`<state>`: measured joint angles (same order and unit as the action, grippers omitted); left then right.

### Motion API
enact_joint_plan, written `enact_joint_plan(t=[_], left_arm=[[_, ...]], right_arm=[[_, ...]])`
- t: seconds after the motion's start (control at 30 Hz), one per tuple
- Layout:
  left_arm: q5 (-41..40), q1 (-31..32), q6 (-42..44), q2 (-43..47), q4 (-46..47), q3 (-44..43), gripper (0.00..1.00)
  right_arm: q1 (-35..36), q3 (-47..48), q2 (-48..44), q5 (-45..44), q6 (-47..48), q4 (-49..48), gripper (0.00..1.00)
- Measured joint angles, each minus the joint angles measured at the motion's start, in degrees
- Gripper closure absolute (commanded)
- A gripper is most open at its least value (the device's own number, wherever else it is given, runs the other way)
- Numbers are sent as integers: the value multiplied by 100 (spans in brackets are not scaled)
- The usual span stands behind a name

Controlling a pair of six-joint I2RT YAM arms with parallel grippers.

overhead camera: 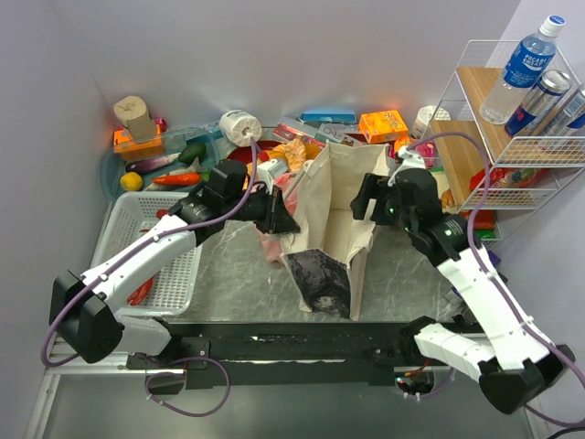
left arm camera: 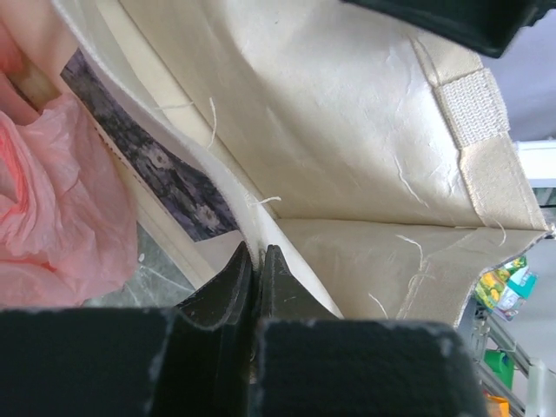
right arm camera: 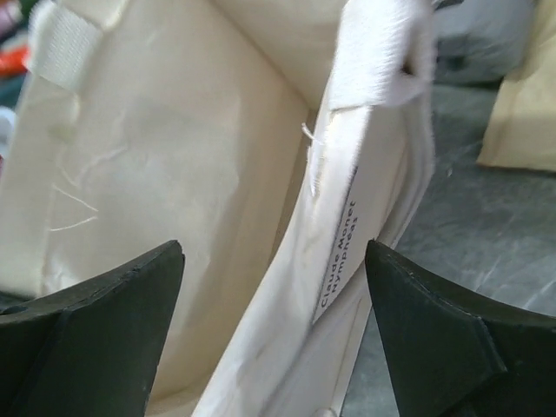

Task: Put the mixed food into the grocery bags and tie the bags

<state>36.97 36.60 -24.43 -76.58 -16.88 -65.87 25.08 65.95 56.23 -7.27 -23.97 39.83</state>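
The beige canvas tote (overhead camera: 334, 215) stands open mid-table, its dark printed panel (overhead camera: 320, 283) facing front. My left gripper (overhead camera: 285, 219) is shut on the tote's left rim (left arm camera: 252, 221), pinching the cloth edge between its fingertips (left arm camera: 258, 254). My right gripper (overhead camera: 366, 203) is open, its fingers astride the tote's right rim (right arm camera: 347, 208) without touching it. The pink plastic bag (overhead camera: 272, 242) lies crumpled left of the tote (left arm camera: 61, 200). A lemon (overhead camera: 132, 181), red pepper (overhead camera: 176, 179), cucumber (overhead camera: 192, 152) and eggplant (overhead camera: 151, 164) lie at the back left. A blue-labelled bottle (overhead camera: 526, 66) and cans (overhead camera: 541, 99) sit on the rack.
A white slotted basket (overhead camera: 146, 265) stands at the left, with something red in it. A wire rack (overhead camera: 512, 146) fills the right side. Boxes (overhead camera: 382, 124), a paper roll (overhead camera: 239, 126) and golden breads (overhead camera: 294, 152) crowd the back behind the tote.
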Motion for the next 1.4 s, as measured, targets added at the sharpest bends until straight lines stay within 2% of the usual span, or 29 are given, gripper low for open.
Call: enact_joint_plan(t=[0.07,0.1,0.17,0.2,0.43,0.57,0.63,0.67,0.7,0.8,0.9,0.97,1.1,1.3,1.4], left_arm=[[-125,33,66,0,-122,-85,99],[-190,42,114,0,-184,-127,99],[-568,63,264,2,-496,-317,99],[-796,66,345,17,-623,-409,99],[-2520,79,815,382,-1340,-804,99],[-2973,85,920,435,-1504,-901,99],[-3056,94,935,426,-1532,-901,99],[-3058,98,940,424,-1537,-901,99],[-3025,101,955,420,-1537,-901,99],[-2857,98,975,417,-1532,-898,99],[-2636,79,975,374,-1508,-898,99],[-2505,66,977,297,-1502,-933,99],[-2312,37,977,129,-1443,-1012,99],[-2151,37,973,131,-1152,-861,99],[-2157,31,975,133,-1047,-699,99]], right_arm=[[-11,-9,157,103,42,-2,56],[-15,-22,208,144,48,0,79],[-26,-48,238,129,79,37,90],[-33,-48,229,81,66,76,93],[-42,326,118,-883,225,968,94],[-98,374,22,-1329,267,1220,94],[-140,367,13,-1416,267,1268,89],[-149,354,11,-1429,267,1272,81],[-157,321,2,-1421,273,1274,61],[-192,306,-59,-1366,378,1290,27],[-227,531,-240,-1119,553,1373,16],[-238,1021,-317,-927,680,1453,14],[-247,2677,-199,-890,979,1438,10],[-264,5069,483,-1338,1725,1126,10],[-313,5766,798,-1628,2286,719,11]])
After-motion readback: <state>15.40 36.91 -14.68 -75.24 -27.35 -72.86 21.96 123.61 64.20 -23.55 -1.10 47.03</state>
